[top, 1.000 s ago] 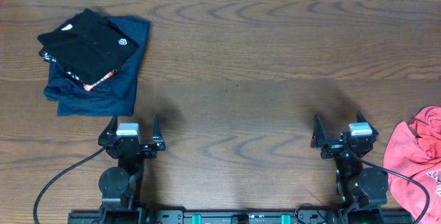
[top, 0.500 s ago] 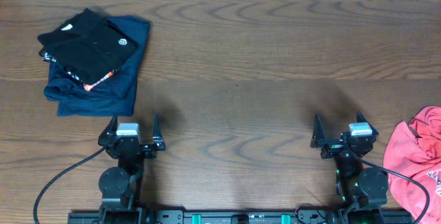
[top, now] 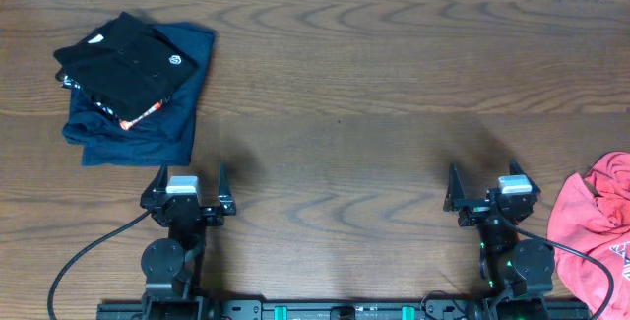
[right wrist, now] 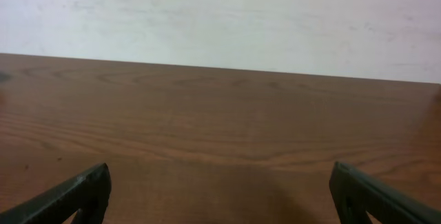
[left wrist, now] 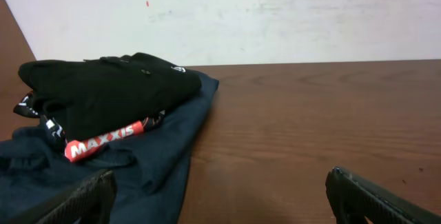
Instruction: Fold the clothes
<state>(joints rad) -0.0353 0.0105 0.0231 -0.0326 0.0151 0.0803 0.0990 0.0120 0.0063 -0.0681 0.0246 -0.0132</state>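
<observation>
The coral-red T-shirt (top: 591, 233) lies crumpled at the table's right front edge, partly cut off by the overhead frame; a bit of white lettering shows. My right gripper (top: 482, 175) is open and empty just left of it, not touching it. In the right wrist view its fingers (right wrist: 220, 189) frame bare wood and the shirt is out of view. My left gripper (top: 190, 175) is open and empty at the front left; in the left wrist view (left wrist: 220, 193) its fingertips sit wide apart.
A black folded garment (top: 123, 64) with a small white logo lies on a navy-blue folded garment (top: 148, 123) at the back left; both show in the left wrist view, black (left wrist: 103, 93) over navy (left wrist: 158, 155). The wooden table (top: 345, 94) ends at a white wall.
</observation>
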